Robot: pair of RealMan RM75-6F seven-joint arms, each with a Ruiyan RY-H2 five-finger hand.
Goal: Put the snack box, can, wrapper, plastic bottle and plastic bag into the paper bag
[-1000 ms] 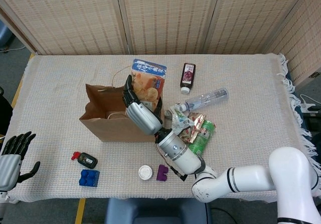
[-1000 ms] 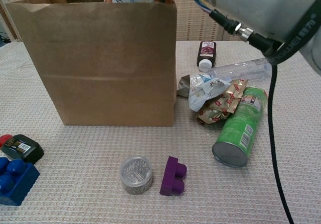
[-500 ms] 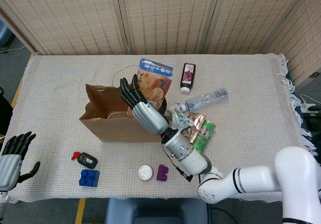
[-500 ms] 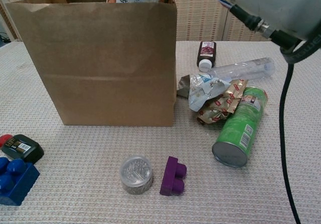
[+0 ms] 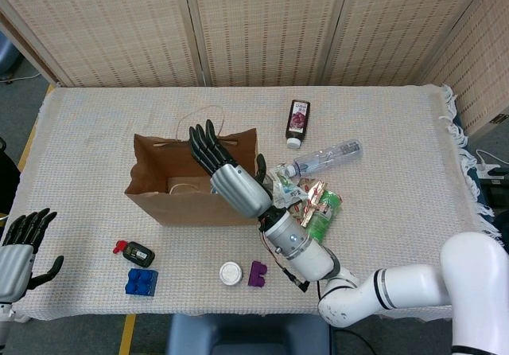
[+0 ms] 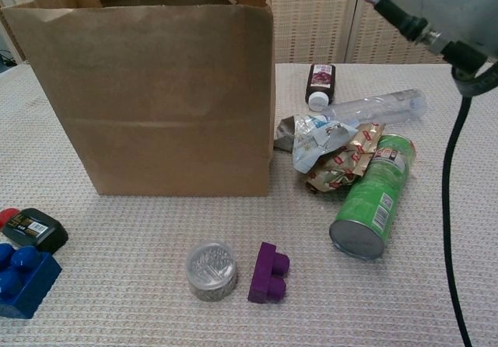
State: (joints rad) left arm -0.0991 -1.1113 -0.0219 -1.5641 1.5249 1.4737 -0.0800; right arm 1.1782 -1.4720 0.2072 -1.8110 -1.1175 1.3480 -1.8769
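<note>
The right hand hovers empty, fingers spread, over the paper bag, the snack box out of sight, while can, wrapper, bottle and plastic bag lie on the tabletop.

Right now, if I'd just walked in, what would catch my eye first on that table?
Probably the right hand, its dark fingers spread above the open paper bag standing mid-table. Next, the pile right of the bag: a green can on its side, crumpled wrapper, and a clear plastic bottle behind.
</note>
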